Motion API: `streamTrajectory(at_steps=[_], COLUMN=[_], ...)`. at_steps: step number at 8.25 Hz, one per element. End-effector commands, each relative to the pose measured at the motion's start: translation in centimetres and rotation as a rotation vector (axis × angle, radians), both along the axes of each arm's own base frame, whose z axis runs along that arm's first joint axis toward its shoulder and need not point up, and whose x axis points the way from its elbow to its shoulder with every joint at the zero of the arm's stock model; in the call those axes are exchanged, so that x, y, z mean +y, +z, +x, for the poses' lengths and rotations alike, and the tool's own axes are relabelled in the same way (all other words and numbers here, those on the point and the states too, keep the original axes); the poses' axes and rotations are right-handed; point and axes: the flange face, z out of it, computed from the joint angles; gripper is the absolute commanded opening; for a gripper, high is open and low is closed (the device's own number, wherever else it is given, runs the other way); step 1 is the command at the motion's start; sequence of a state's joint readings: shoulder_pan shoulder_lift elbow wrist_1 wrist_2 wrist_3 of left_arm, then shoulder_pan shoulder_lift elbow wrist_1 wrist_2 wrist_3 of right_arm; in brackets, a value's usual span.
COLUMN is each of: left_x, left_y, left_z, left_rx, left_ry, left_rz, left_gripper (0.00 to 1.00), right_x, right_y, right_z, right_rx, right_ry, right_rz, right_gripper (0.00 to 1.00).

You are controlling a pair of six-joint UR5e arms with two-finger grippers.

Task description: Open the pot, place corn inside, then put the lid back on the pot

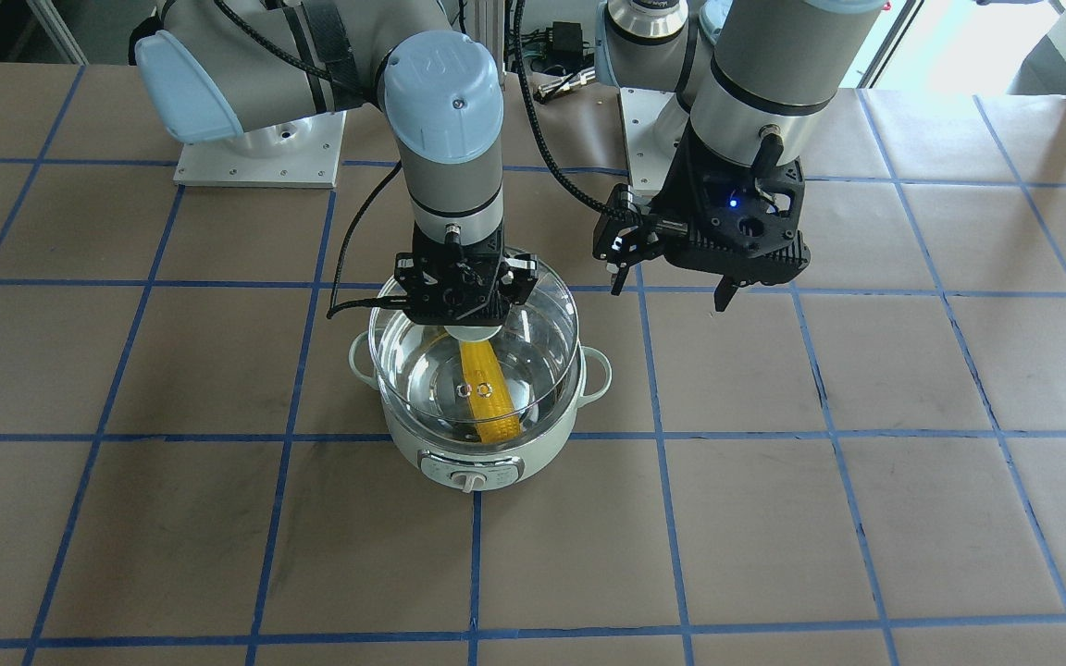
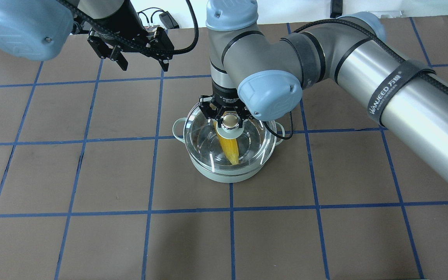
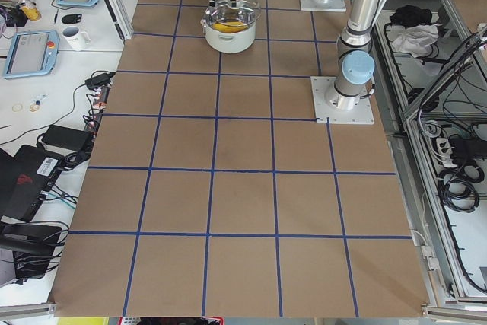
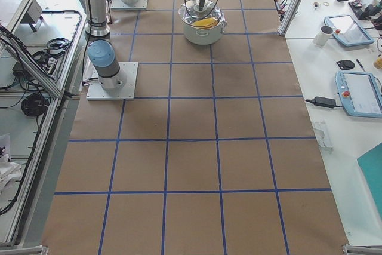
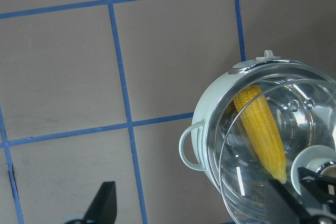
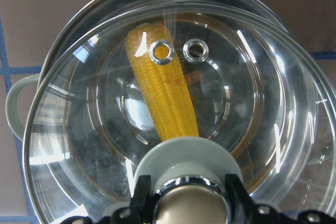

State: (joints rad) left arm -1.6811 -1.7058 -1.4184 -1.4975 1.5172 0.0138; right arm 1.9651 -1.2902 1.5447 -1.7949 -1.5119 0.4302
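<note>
The pale mint-green pot (image 1: 473,462) stands mid-table, also seen in the overhead view (image 2: 224,175). The yellow corn (image 1: 487,393) lies inside it, seen through the glass in the right wrist view (image 6: 163,93) and the left wrist view (image 5: 262,129). My right gripper (image 2: 230,120) is shut on the beige knob of the clear glass lid (image 1: 422,370). It holds the lid just above the pot's rim, a little off centre. My left gripper (image 1: 672,287) is open and empty. It hangs above the table beside the pot, on my left.
The table (image 2: 91,175) is brown paper with a blue tape grid. The two arm bases (image 1: 260,153) stand at the table's robot-side edge. Operators' desks with tablets and cups (image 3: 30,51) flank the far side.
</note>
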Motion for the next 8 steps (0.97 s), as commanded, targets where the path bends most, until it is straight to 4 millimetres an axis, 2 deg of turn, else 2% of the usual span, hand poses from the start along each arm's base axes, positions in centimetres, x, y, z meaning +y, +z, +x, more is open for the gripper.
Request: streamTrajectory(at_steps=[1,2,3,4,5,7,8], left_x=[0.0,0.0,-0.4,-1.0,-1.3,-1.1,-0.8], left_y=[0.2,0.2,0.2,0.0,-0.1,-0.3,-1.1], left_z=[0.1,0.1,1.5,3.8,4.9,4.8,4.7], left_rx=[0.001,-0.001,-0.013,-0.020,-0.020,-0.029,-0.030], left_ry=[0.001,0.003,0.026,0.067,0.087,0.096,0.100], left_rz=[-0.006,-0.006,-0.006,0.006,0.010,0.014,0.029], left_gripper=[1.00,1.00,1.00,1.00,1.00,1.00,1.00], right_x=[-0.2,-0.7,-0.9,-0.9,-0.9,-1.0,-1.1], right_y=[-0.2,-0.9,-1.3,-1.3,-1.3,-1.4,-1.7], right_z=[0.1,0.3,0.4,0.4,0.4,0.4,0.4], right_rx=[-0.002,-0.008,-0.008,-0.008,-0.010,-0.003,0.000], right_ry=[0.001,-0.006,-0.003,0.001,0.002,0.007,0.005], right_rz=[-0.007,-0.016,-0.018,-0.018,-0.017,-0.017,-0.013], right_gripper=[0.43,0.44,0.44,0.44,0.44,0.44,0.44])
